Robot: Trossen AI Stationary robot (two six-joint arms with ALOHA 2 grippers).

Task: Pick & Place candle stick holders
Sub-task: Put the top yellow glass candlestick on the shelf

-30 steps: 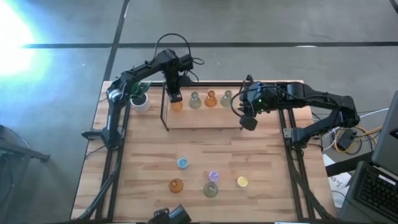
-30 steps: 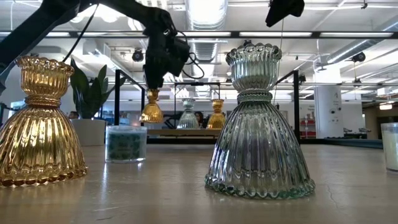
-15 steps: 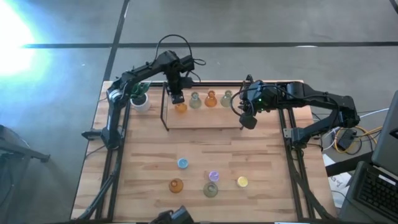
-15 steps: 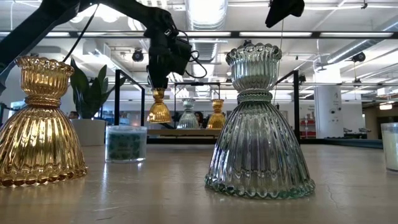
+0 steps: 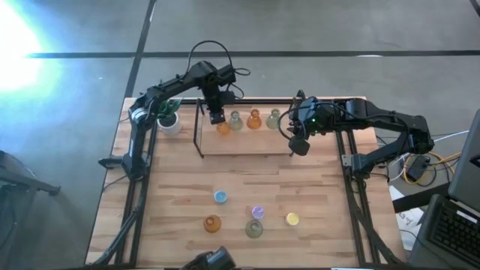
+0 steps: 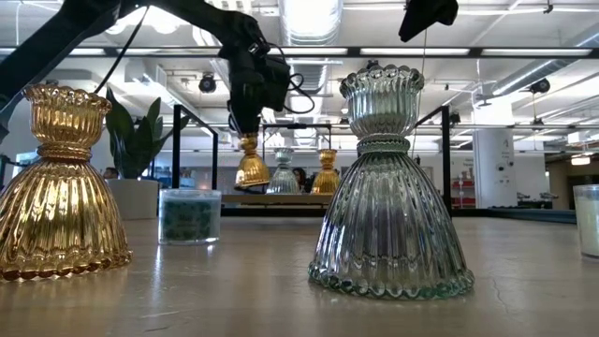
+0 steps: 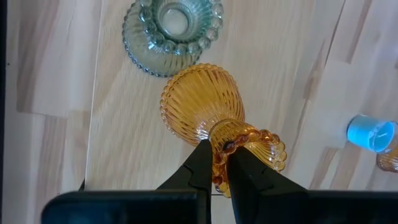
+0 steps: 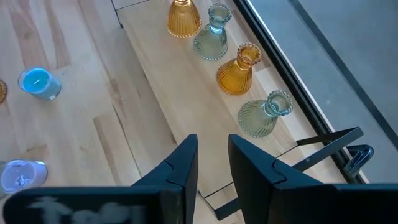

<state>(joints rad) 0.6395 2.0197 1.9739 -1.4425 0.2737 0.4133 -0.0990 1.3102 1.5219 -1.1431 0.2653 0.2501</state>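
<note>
Four candle stick holders line the raised wooden shelf (image 5: 247,142) at the table's back. The left gripper (image 5: 217,118) pinches the rim of the amber holder (image 7: 208,106) at the row's left end. The right gripper (image 5: 298,147) hovers near the shelf's right end, jaws narrowly parted, empty.

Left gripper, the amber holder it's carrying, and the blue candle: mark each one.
left gripper (image 7: 215,163): left wrist view, midway between its fingertips, at the holder's rim.
amber holder (image 7: 200,102): left wrist view, on its ribbed bell-shaped body.
blue candle (image 5: 220,197): high view, on its round top.
</note>
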